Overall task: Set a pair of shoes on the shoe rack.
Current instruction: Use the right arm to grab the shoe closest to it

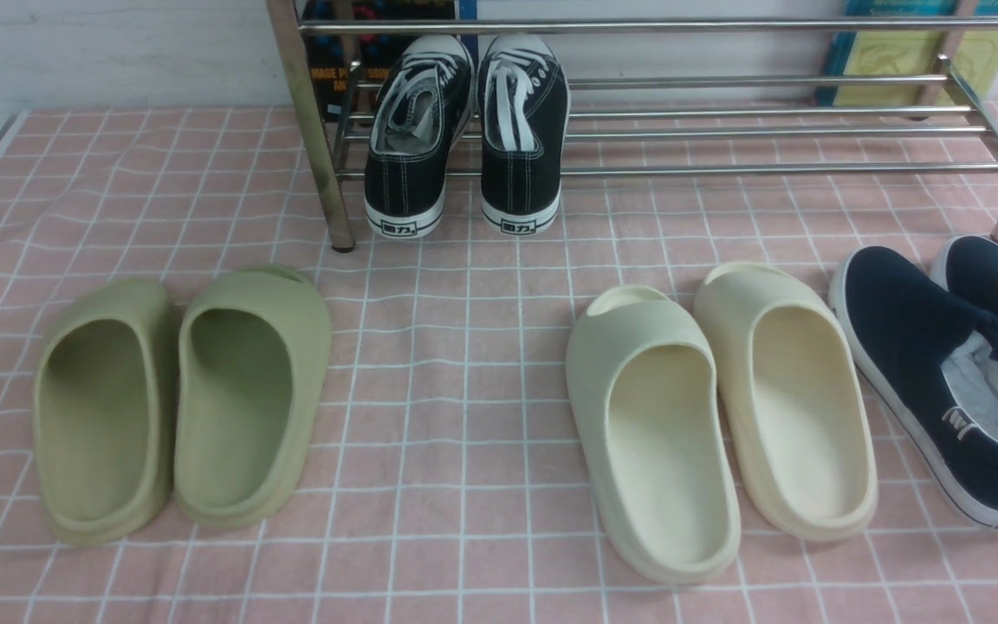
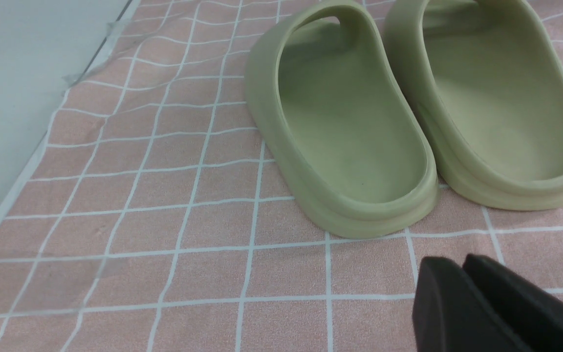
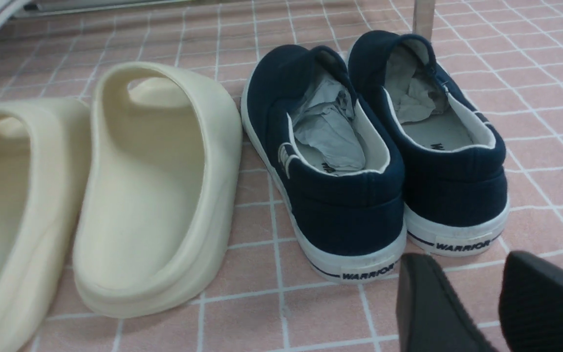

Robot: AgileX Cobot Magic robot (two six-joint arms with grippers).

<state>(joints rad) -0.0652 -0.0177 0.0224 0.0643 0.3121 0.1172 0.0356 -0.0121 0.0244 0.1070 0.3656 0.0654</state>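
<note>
Pair of navy slip-ons (image 3: pixel 345 215) sits on the tabletop (image 1: pixel 464 390), heels toward the robot, in front of the right end of the shoe rack (image 1: pixel 776 132). Right hand (image 3: pixel 472 288) hangs just behind their heels, parted and empty, apparently lined up to grasp. Left hand (image 2: pixel 457 266) closed, empty.

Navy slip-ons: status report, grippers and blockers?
Left gripper shut, right gripper open, neither holding. Navy slip-ons on cloth, not racked. Black sneakers fill shoe rack's left end.
</note>
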